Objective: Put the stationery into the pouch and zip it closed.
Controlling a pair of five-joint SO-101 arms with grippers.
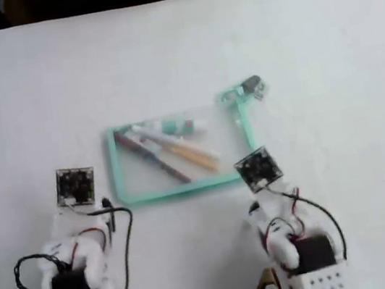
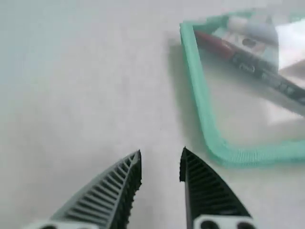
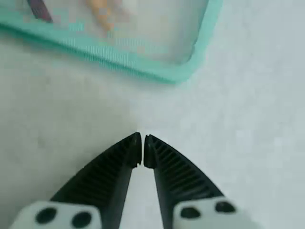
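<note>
From above, the white table (image 1: pixel 307 38) has plenty of bare room on every side of the one clear pouch (image 1: pixel 115 168). The pouch has mint-green edging and lies flat mid-table. I count three pieces of stationery inside it: a dark red pen (image 1: pixel 154 158), an orange pencil (image 1: pixel 192 153) and a white marker (image 1: pixel 171 127) with a green band. The zip pull (image 1: pixel 251 87) sticks out at the pouch's far right corner. There are two arms. The left arm (image 1: pixel 75 280) sits off the pouch's near left corner, and the right arm (image 1: pixel 296 245) sits at its near right corner.

In the left wrist view, the left pincer (image 2: pixel 160 164) is narrowly parted with nothing between its tips. It hangs over bare table just beside the pouch's green corner edge (image 2: pixel 198 90), apart from it. The red pen (image 2: pixel 224 47) and the marker (image 2: pixel 252 28) lie beyond that edge.

In the right wrist view, the right pincer (image 3: pixel 143 149) is pressed together at the tips and holds nothing. It is near the pouch's rounded corner (image 3: pixel 190 71) with open table between them. The pencil (image 3: pixel 102 9) and the pen (image 3: pixel 38 9) show through the clear side.
</note>
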